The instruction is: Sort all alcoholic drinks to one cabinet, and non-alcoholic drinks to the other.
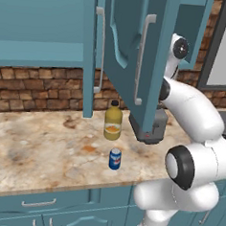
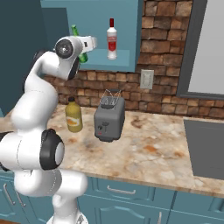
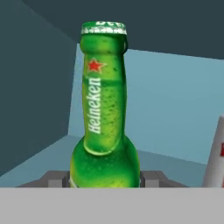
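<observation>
In the hand view a slim green glass bottle (image 3: 105, 122) with a star label stands upright between my two dark fingertips (image 3: 54, 179), around the middle of its height. My gripper (image 2: 82, 47) is shut on it inside the open upper cabinet (image 2: 127, 61), just above the shelf. The green bottle (image 2: 75, 30) sticks out tilted above the hand. On the counter stand the yellow-orange juice bottle (image 1: 113, 120) with a black cap and, in front of it, the short blue soda can (image 1: 114, 159).
A clear bottle with a red label and cap (image 2: 112, 38) stands on the same cabinet shelf, right of the gripper. A grey toaster (image 2: 108, 117) sits on the counter below. Open cabinet doors (image 1: 138, 54) hang over the counter beside the arm.
</observation>
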Motion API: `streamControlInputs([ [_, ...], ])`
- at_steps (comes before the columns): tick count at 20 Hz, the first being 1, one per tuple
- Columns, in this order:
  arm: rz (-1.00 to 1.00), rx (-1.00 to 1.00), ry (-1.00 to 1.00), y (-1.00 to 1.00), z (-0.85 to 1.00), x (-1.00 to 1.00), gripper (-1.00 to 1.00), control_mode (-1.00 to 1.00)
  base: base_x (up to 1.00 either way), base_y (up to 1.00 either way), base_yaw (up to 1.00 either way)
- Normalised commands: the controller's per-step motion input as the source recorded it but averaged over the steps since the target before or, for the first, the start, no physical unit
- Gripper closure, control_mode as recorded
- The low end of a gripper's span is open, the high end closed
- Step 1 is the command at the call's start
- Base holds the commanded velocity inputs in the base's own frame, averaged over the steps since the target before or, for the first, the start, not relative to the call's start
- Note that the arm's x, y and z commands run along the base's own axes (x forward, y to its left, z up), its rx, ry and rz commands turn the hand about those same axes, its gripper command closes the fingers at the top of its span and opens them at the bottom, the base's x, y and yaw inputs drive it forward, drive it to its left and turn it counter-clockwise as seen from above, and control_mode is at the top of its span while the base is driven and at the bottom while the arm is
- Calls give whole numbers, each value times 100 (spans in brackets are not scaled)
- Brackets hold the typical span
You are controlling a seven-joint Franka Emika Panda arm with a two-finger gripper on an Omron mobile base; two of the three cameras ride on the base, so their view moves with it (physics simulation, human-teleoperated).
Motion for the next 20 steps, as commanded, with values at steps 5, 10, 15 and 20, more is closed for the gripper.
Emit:
streamControlInputs([
  [5, -7, 6, 2, 0, -18, 34, 100, -100, 0, 0, 0],
  [10, -6, 3, 0, 0, -22, 41, 100, -100, 0, 0, 0],
  [15, -5, 2, 0, 0, -29, 40, 100, -100, 0, 0, 0],
  [20, -3, 3, 0, 0, -41, 28, 100, -100, 0, 0, 0],
])
